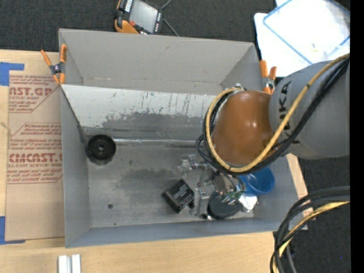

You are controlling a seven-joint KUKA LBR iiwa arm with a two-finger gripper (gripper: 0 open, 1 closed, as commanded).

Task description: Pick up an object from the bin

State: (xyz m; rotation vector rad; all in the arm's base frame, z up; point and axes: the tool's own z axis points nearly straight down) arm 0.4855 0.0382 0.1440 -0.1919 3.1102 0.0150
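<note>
Grey metal bin (142,67), its sloped walls funnelling loose parts onto a flat, scuffed floor. The arm (318,112) is leaning in from 3 o'clock, its wrist wearing a smooth, domed orange-brown cover (242,127) ringed by cables. Beneath it the gripper (206,191) is hanging low at 5 o'clock of the floor. Whether it is apart or together cannot be told, and nothing is seen to be clamped in it.

The likeliest pick is lying right there. A dark round cap (223,208) is sitting just beside the gripper at its 4 o'clock, and a black rectangular block (178,195), matt and hard-edged, is lying just beside it at 9 o'clock. Which of the two is meant cannot be told.

A glossy blue round cup (260,182) is resting at 4 o'clock, partly under the wrist. A black ribbed disc (100,148) is lying alone at 9 o'clock, well apart. A small white-and-green scrap (245,201) is touching the cap.
</note>
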